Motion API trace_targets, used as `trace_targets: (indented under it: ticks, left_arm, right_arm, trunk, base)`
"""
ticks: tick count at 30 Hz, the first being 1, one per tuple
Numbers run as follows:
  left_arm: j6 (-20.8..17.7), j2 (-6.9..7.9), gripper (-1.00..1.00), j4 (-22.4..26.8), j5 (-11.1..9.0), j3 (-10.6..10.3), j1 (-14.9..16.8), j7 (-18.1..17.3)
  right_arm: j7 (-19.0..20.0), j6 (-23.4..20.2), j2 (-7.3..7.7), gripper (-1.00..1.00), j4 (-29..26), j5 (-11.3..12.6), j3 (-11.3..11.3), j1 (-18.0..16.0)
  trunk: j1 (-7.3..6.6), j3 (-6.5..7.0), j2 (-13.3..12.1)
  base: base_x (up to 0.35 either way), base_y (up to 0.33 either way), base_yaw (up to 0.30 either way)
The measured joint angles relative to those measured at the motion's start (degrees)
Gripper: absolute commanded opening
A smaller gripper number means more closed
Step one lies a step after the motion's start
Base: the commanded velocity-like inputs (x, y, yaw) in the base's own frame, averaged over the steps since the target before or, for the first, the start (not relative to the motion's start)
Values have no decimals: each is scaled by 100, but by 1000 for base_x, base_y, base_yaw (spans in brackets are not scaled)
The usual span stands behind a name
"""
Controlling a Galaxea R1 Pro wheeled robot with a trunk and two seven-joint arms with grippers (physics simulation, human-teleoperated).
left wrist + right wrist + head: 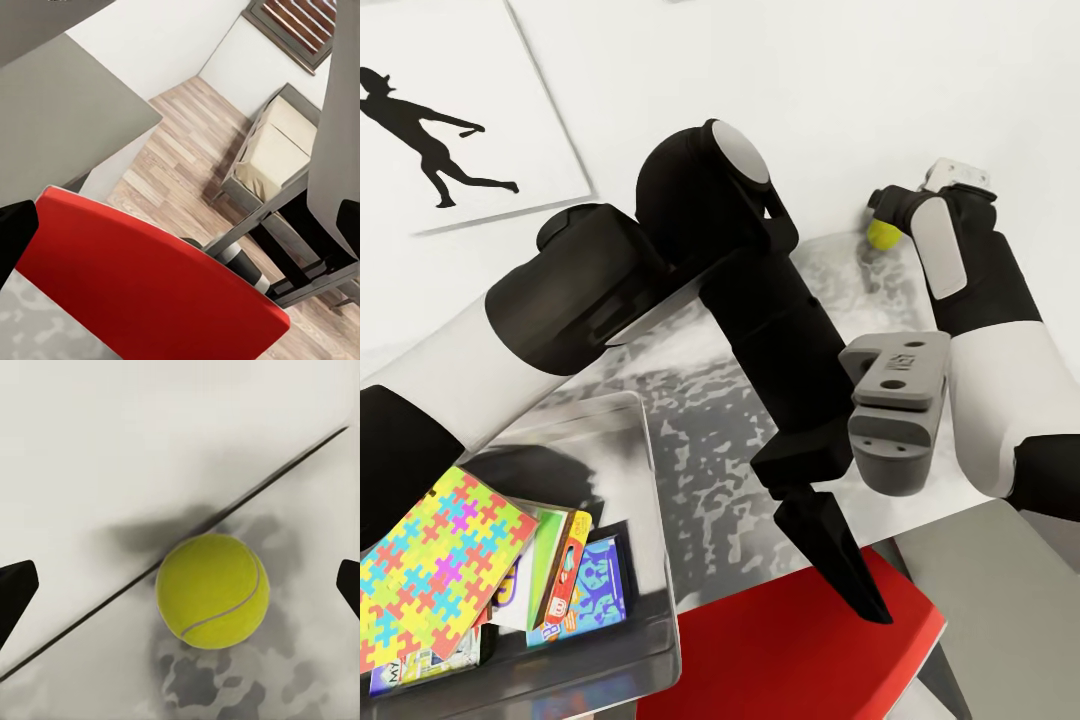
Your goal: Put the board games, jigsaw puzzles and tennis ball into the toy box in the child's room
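Observation:
The tennis ball (881, 235) (213, 591) lies on the table (710, 450) at its far edge, against the white wall. My right gripper (884, 208) (180, 589) hovers just over the ball, open, one black fingertip (15, 594) on each side and clear of it. The toy box (652, 480) stands at the near left of the table. It holds a jigsaw puzzle (440, 565) leaning on upright board games, a green-edged one (560, 565) and a blue one (592, 592). My left gripper (830, 545) (180, 229) hangs open and empty over the table's near edge.
A red chair (780, 650) (142, 277) sits just below the table's front edge, under the left gripper. A silhouette poster (440, 110) hangs on the wall at left. The left wrist view looks down on wooden floor (180, 142) and the beige bed (281, 146).

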State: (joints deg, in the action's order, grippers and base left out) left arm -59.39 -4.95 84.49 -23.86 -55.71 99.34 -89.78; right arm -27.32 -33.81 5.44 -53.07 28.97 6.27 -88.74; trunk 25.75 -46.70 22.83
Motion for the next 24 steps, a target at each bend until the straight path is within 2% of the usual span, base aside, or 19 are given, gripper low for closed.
trace_targets:
  ticks: [9, 20, 24]
  left_arm:
    - [0, -3, 100, 0, 0, -2, 0, 0]
    - [0, -1, 100, 0, 0, -4, -2, 0]
    - [0, 2, 100, 0, 0, -4, 0, 0]
  right_arm:
    - [-9, 235, -12, 100, 44, 1, 47, 9]
    - [5, 484, -35, 100, 410, -9, 31, 18]
    - [9, 706, -21, 100, 436, -32, 69, 23]
  trunk:
    - [0, 0, 0]
    - [0, 0, 0]
    - [0, 0, 0]
  base:
    - [0, 0, 0]
    - [0, 0, 0]
    - [0, 0, 0]
